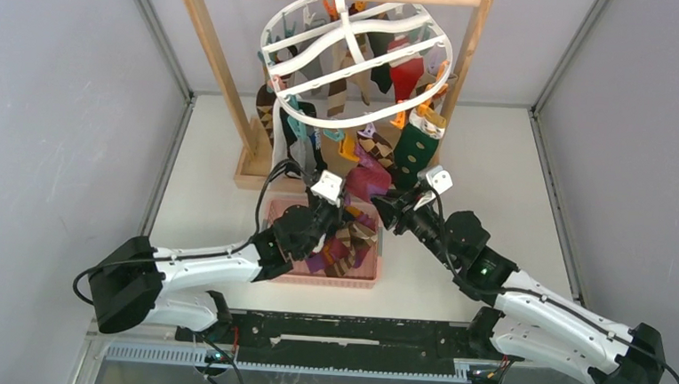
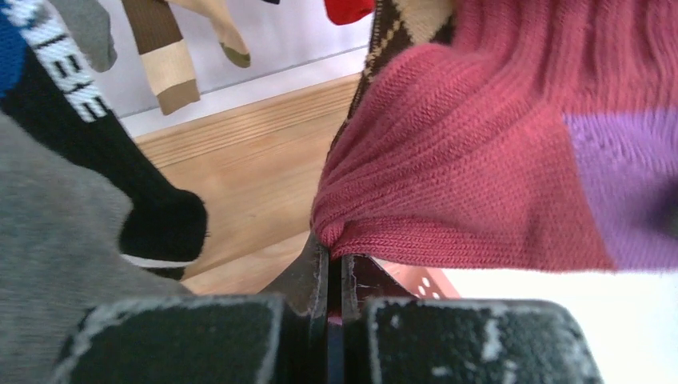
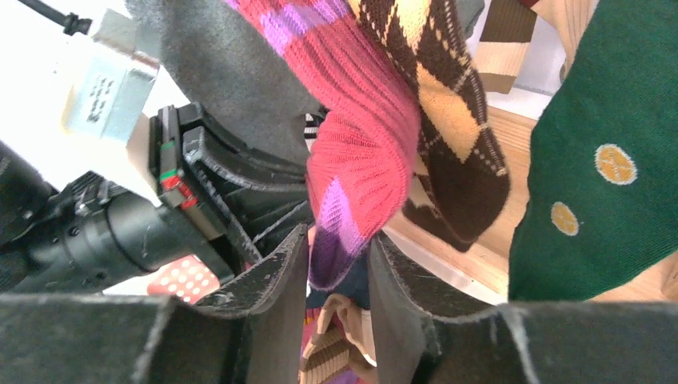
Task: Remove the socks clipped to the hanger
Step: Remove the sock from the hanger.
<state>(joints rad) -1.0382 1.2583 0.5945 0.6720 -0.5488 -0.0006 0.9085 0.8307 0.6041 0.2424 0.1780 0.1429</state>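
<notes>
The white oval hanger [image 1: 356, 34] hangs from a wooden frame, with several socks clipped round it. A red and purple sock [image 1: 365, 180] hangs low at its front. My left gripper [image 1: 346, 208] is shut on that sock's edge; in the left wrist view the closed fingertips [image 2: 336, 260] pinch the maroon knit [image 2: 480, 160]. My right gripper [image 1: 387, 202] sits just right of it. In the right wrist view its fingers [image 3: 340, 256] stand apart with the sock's purple toe [image 3: 360, 152] hanging between them.
A pink basket [image 1: 371, 278] holding several loose socks lies under both grippers. The wooden frame [image 1: 219, 60] and its base [image 1: 257, 165] stand behind. A green dotted sock [image 3: 608, 144] and a brown argyle sock [image 3: 448, 104] hang close to the right.
</notes>
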